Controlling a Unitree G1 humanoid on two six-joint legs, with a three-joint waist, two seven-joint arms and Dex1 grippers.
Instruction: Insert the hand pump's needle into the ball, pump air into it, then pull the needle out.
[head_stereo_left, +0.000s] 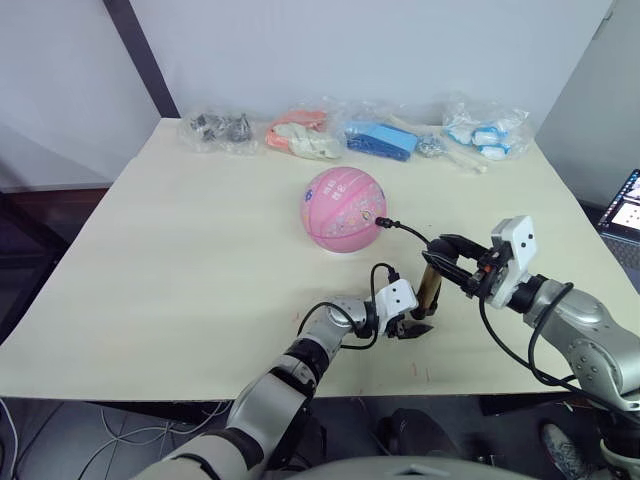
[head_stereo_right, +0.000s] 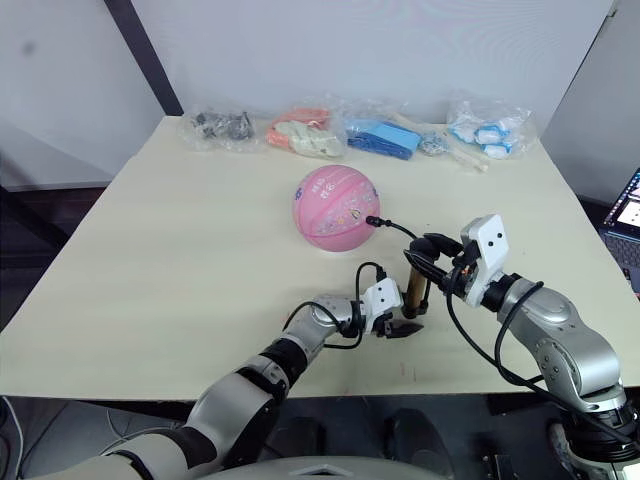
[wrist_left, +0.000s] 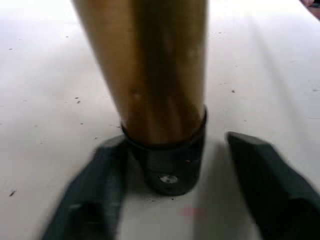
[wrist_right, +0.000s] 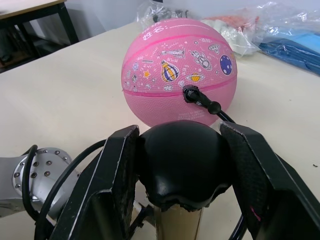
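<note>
My head's two eyes looked down over the table (head_stereo_left: 180, 260); my wrist cameras sat close, both on the hand pump (wrist_right: 182, 165).

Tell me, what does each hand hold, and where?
Right hand: the hand pump by its black handle. Left hand: open around the pump's base, holding nothing.

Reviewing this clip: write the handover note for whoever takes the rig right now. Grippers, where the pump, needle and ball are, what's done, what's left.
Left gripper: open, fingers either side of the hand pump base on the table, not clamping.
Right gripper: shut on the black handle atop the upright pump.
Ball: on the table beyond the pump; hose runs to it.
Done: needle fitting is seated in the ball's valve.
Left: pump air, then pull the needle out.
</note>
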